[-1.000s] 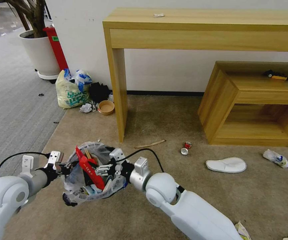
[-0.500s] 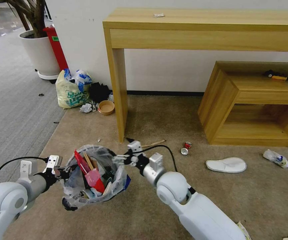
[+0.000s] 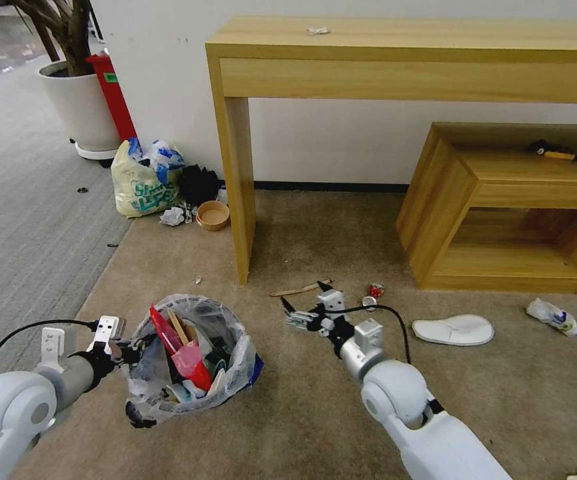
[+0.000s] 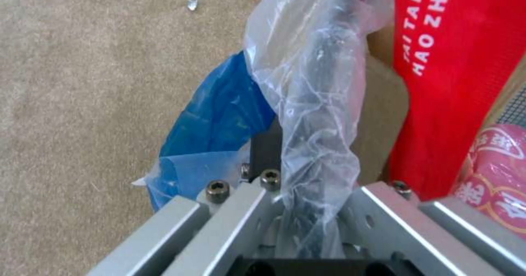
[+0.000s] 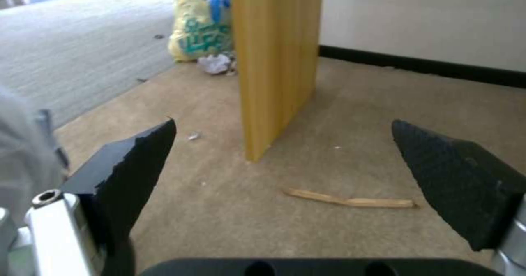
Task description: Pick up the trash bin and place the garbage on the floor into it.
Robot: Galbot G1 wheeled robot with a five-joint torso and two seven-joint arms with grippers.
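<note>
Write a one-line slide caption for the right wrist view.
Open right gripper hovers over the floor, facing a wooden stick lying beside the desk leg.

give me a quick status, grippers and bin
Left gripper shut on trash bin rim. Right gripper open, empty, high over floor facing wooden stick. Nothing between them.

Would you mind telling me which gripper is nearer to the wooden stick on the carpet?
The right. The right gripper hangs open just short of the wooden stick, which lies ahead between its fingers. The left gripper is farther back, shut on the trash bin rim.
</note>
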